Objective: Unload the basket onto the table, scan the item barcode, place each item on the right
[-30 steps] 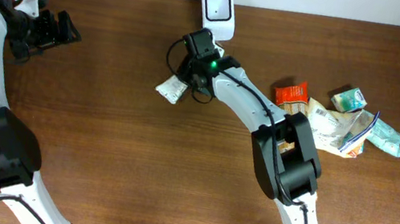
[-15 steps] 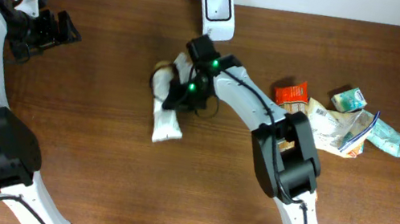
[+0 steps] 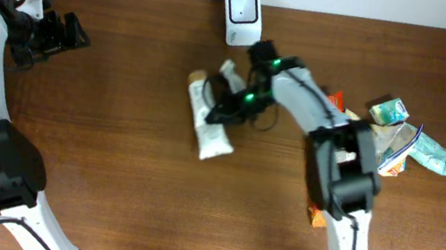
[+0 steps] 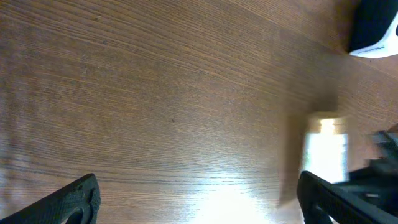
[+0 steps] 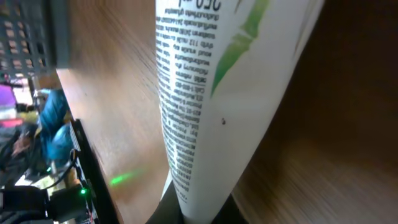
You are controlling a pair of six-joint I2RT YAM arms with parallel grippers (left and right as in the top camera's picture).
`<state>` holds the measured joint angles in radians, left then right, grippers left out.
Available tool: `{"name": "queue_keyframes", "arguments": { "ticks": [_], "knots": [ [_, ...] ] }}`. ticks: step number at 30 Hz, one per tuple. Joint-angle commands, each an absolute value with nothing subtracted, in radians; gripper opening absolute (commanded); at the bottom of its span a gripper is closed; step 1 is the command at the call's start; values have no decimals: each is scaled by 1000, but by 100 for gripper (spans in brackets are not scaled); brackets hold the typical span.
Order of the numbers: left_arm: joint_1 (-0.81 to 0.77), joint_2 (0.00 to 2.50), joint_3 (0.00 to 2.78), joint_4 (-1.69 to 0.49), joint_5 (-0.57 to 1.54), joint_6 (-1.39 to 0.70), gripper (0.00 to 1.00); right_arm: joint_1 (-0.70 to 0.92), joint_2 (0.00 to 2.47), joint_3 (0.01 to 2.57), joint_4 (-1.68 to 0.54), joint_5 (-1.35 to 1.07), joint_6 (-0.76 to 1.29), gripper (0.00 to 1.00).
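Heads up, your right end effector (image 3: pixel 232 110) is clamped shut on the white tube (image 3: pixel 210 123), gripping it from the side about halfway along. From overhead the tube's long axis runs on a slight diagonal: tan cap end toward the back edge and a bit left, wide flat crimped end toward the front. It sits just in front of the white scanner (image 3: pixel 245 6), near it but not touching. I can't tell if it's resting on the wood or lifted. Up close it's smooth, glossy plastic with small black print and a green leaf graphic. The tabletop (image 3: pixel 109 151) is dark wood grain. Your left end effector (image 3: pixel 64 31) is wide open, well off to the left. Crinkly snack packets (image 3: pixel 389 135) are piled on the right.
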<state>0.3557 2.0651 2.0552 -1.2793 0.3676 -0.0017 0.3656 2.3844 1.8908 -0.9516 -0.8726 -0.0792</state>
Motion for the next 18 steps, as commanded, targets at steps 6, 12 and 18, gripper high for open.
{"name": "queue_keyframes", "arguments": {
  "ticks": [6,12,18],
  "knots": [
    [363,2047,2064,-1281,378,-8,99,240,1956,1911,-889,-513,-161,4],
    [363,2047,2064,-1280,378,-8,99,306,1987,1910,-646,-76,-162,4],
    [363,2047,2064,-1280,378,-8,99,364,2059,1909,-353,276,-366,4]
  ]
}}
